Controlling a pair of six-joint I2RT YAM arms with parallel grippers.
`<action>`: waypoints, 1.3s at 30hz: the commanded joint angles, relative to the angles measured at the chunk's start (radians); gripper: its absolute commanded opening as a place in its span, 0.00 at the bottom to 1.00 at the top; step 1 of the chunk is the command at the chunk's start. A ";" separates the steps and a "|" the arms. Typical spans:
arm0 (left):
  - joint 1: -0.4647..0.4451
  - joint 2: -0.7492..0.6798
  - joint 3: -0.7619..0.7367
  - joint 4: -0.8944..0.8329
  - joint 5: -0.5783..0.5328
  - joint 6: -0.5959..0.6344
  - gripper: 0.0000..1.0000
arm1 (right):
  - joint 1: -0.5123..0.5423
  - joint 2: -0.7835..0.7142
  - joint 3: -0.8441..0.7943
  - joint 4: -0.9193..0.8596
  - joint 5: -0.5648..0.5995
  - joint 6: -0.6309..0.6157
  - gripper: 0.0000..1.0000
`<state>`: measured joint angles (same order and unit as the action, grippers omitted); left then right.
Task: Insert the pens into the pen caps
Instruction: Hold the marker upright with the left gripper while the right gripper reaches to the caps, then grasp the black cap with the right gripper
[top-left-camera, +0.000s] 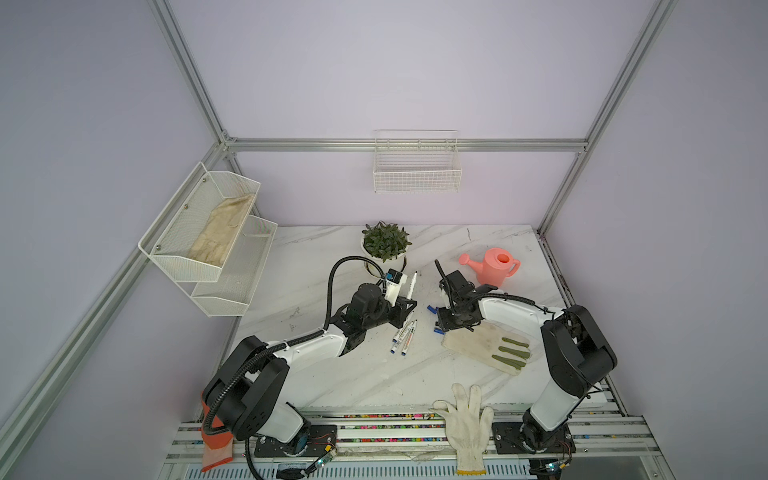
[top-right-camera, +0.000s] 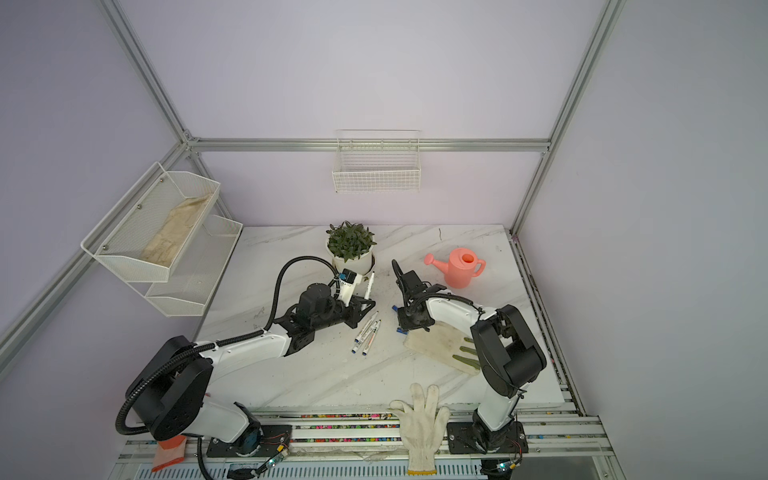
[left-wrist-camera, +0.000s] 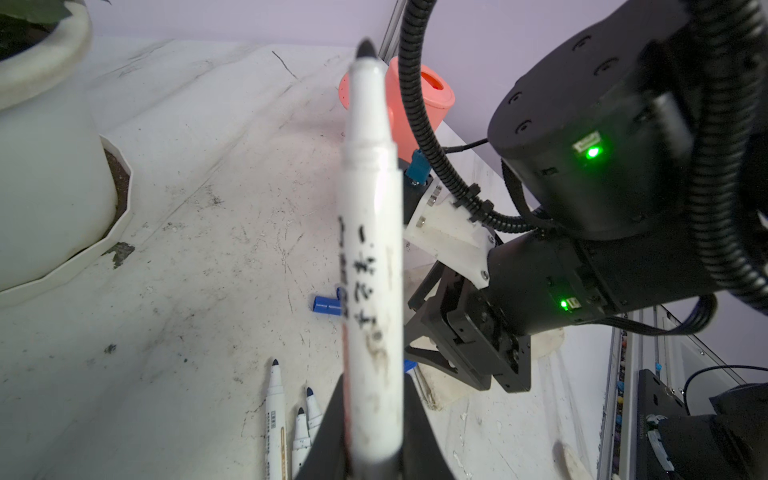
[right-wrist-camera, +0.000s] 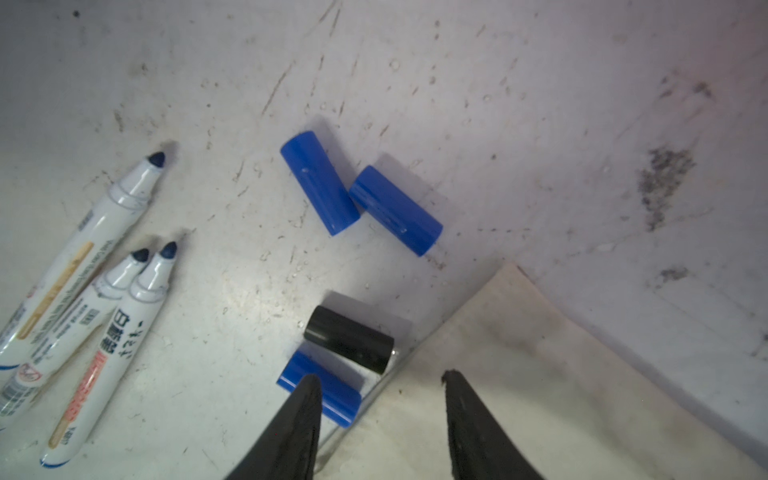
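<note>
My left gripper (left-wrist-camera: 374, 419) is shut on a white pen (left-wrist-camera: 370, 249) with a black tip, held above the table and pointing away; in both top views this pen (top-left-camera: 412, 284) (top-right-camera: 368, 284) stands beside the plant pot. Three more uncapped pens (right-wrist-camera: 83, 307) (top-left-camera: 403, 334) lie side by side on the marble. My right gripper (right-wrist-camera: 380, 379) (top-left-camera: 441, 322) is open, low over the pen caps. A black cap (right-wrist-camera: 349, 345) and a blue cap (right-wrist-camera: 340, 399) lie just ahead of its fingertips (right-wrist-camera: 311, 395). Two more blue caps (right-wrist-camera: 319, 183) (right-wrist-camera: 395, 210) touch each other farther out.
A dirty glove with green fingers (top-left-camera: 486, 345) lies under the right gripper, its edge against the caps. The plant pot (top-left-camera: 384, 249) and a pink watering can (top-left-camera: 494, 266) stand at the back. A white glove (top-left-camera: 465, 419) hangs over the front edge.
</note>
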<state>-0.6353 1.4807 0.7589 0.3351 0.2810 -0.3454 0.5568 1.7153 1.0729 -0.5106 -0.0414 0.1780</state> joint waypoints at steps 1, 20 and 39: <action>0.004 0.002 -0.021 0.044 0.001 -0.007 0.00 | 0.005 0.016 -0.008 -0.032 0.014 -0.001 0.50; 0.004 0.038 -0.006 0.050 -0.001 -0.029 0.00 | 0.008 0.137 0.081 0.011 0.053 -0.030 0.50; 0.004 0.074 -0.003 0.070 -0.002 -0.062 0.00 | 0.009 0.158 0.160 0.028 0.101 -0.040 0.50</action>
<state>-0.6353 1.5536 0.7589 0.3515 0.2798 -0.3866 0.5613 1.8778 1.2156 -0.4828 0.0399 0.1467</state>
